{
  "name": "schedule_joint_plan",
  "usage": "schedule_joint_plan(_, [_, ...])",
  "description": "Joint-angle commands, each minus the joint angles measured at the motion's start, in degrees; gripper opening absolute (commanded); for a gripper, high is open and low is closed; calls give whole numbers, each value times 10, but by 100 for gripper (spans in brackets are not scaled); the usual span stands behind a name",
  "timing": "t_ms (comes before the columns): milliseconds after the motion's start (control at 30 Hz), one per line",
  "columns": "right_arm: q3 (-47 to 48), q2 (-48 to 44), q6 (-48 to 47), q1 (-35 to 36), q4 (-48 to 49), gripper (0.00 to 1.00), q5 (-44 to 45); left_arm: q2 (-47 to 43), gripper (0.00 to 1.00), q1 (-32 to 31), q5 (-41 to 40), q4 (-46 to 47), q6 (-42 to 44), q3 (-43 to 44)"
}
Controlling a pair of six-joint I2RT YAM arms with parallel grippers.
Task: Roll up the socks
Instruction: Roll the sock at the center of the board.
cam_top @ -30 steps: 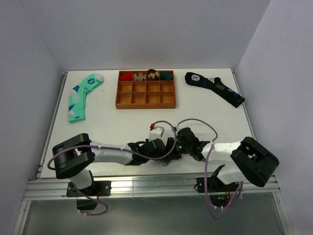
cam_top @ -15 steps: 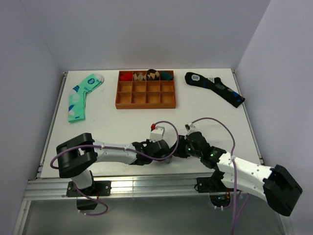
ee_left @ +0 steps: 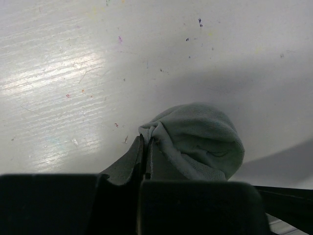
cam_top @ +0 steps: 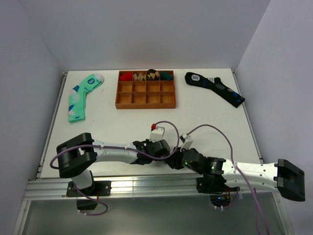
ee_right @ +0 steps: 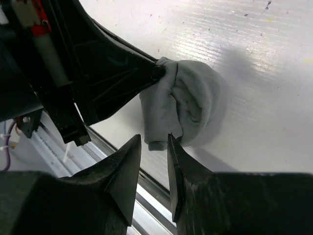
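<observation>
At the near edge of the table [cam_top: 112,127] we see the socks [ee_left: 195,137], one rounded light-grey knit bundle. Two arms reach low and meet over it. The left gripper [ee_left: 145,147] pinches its folded edge tight, and the right gripper [ee_right: 154,139] stands slightly parted just beside it, holding nothing.

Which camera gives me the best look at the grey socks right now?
Right wrist: the rolled socks lie fully in view, the left hand pinching their edge. Left wrist shows them too, but its own fingers cover the near part. From the top camera the arms hide them.
</observation>
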Motion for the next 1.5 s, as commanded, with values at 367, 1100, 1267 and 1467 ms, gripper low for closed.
schedule_joint_plan(367, [47,92,-36,101,55,41,189,21,0,-3,16,-88,28,6])
schedule_joint_plan(1100, [31,160,-75,138,169,44,199,28,0,-2,30,-89,32,15])
schedule_joint_plan(1267, [31,183,-66,144,170,43,201,32,0,-1,34,-87,33,18])
schedule_joint_plan(1467, [16,201,-50,152,190,43,213,35,0,-1,39,-82,34,17])
